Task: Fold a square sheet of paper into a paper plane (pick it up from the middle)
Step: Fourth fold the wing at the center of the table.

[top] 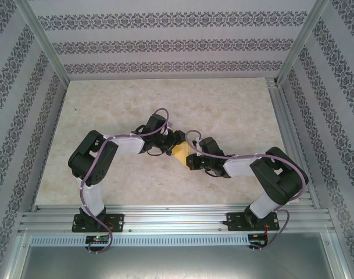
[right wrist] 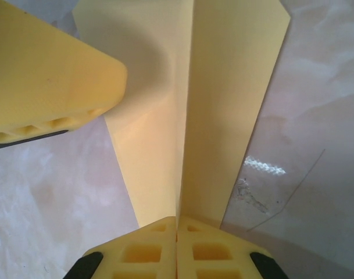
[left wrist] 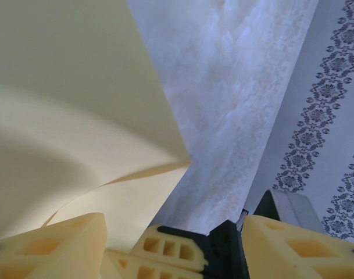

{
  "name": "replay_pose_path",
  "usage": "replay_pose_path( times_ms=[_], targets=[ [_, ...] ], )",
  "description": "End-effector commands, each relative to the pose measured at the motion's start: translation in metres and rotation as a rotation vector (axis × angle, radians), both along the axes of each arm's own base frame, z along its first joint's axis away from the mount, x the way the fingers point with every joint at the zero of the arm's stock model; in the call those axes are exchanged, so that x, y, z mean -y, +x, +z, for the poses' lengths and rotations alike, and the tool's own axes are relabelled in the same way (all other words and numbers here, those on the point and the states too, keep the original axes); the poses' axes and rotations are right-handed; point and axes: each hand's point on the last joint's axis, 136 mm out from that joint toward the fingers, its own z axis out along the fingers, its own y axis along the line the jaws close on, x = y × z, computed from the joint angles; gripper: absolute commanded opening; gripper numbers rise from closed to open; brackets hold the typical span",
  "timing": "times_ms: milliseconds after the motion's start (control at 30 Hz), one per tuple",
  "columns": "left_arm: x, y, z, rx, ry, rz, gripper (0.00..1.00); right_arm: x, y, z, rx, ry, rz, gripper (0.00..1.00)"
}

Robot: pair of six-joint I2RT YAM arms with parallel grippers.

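Pale-yellow paper (right wrist: 223,87) | sharp centre crease | two flaps angled apart

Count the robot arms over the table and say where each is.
2. The left arm stands near-left; the right arm near-right. Both bend toward the paper between them.

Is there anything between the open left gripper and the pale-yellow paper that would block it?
Nothing visible does. The left gripper is open right at the pale-yellow paper, whose edge curls just ahead of its fingers. The right gripper is shut on the paper's centre crease and does not lie between them.
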Motion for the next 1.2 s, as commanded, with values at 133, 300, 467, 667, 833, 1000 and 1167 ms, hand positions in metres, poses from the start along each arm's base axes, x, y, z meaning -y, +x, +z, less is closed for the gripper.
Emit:
replay_pose_path(
  times_ms=[133, 300, 467, 667, 833, 1000, 1167],
  targets=[
    [0.009, 0.002, 0.004, -0.022, -0.002, 0.036, 0.67, 0.004, 0.002, -0.001, 0.126, -0.108, 0.019, 0.07],
    [0.002, -0.004, -0.006, -0.076, 0.051, 0.071, 0.64, 0.003, 0.002, 0.001, 0.165, -0.125, 0.024, 0.07],
    [0.007, -0.008, -0.007, -0.114, 0.083, 0.049, 0.61, 0.000, 0.000, 0.001, 0.192, -0.152, 0.046, 0.07],
    [0.007, -0.016, -0.018, -0.166, 0.127, 0.027, 0.56, -0.001, -0.001, 0.002, 0.217, -0.191, 0.063, 0.07],
    [0.005, -0.020, -0.021, -0.180, 0.156, 0.014, 0.52, -0.002, -0.001, 0.003, 0.238, -0.204, 0.066, 0.07],
    [0.003, -0.022, -0.023, -0.182, 0.173, 0.007, 0.46, -0.001, -0.002, 0.003, 0.238, -0.210, 0.067, 0.07],
    [0.002, -0.022, -0.020, -0.170, 0.186, -0.003, 0.42, 0.000, -0.003, 0.003, 0.234, -0.210, 0.060, 0.09]
  ],
)
